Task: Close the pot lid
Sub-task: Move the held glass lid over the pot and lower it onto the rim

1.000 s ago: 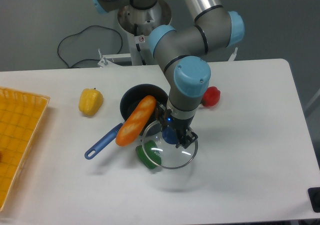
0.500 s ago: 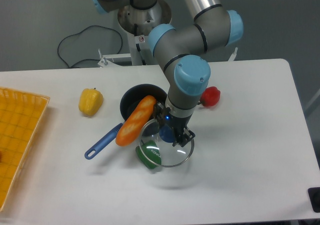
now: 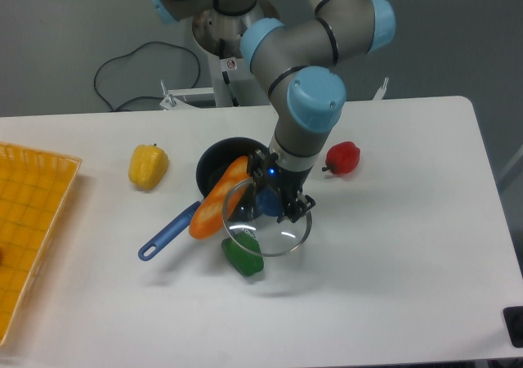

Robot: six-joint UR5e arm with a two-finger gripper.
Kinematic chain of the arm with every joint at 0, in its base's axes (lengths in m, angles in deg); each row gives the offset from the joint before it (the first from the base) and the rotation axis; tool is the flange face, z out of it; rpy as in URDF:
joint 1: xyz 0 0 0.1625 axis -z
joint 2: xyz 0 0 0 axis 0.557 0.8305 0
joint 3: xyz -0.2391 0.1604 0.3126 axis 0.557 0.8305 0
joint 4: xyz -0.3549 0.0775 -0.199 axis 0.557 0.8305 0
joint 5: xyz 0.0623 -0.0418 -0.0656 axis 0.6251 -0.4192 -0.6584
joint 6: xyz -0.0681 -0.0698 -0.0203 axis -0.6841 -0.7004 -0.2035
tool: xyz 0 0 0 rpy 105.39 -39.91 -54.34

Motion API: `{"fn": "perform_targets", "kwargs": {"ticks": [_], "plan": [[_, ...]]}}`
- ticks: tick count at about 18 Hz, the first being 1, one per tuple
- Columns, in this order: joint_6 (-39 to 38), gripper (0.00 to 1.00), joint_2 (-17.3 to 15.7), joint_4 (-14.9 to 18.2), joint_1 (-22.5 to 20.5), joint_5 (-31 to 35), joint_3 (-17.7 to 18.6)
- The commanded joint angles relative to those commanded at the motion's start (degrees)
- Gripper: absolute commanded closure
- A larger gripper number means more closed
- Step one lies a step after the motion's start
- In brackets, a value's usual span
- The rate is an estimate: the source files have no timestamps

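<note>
Gripper [image 3: 277, 205] clamped on blue knob of lid [image 3: 266, 217]; lid held off desk [image 3: 392, 253], tilted, overlapping front-right edge of pot [image 3: 226, 162]. Orange bread loaf [image 3: 219, 197] propped in pot, sticking out over rim. Green object [image 3: 243, 256] seen beneath lid. Red pepper [image 3: 343, 158], yellow pepper [image 3: 148, 165] set apart on desk.

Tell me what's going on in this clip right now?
The arm's gripper is shut on the blue knob of the glass lid and holds it lifted off the table, just right of the pot. The pot is not yet covered: a long orange bread loaf leans out over its rim. A green pepper lies below the lid, a red one and a yellow one off to either side.
</note>
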Motion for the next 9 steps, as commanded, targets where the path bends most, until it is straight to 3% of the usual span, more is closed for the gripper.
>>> {"fn": "perform_targets", "kwargs": {"ticks": [9], "plan": [[0.0, 0.44, -5.3, 0.3, -0.1, -2.3, 4.3]]}}
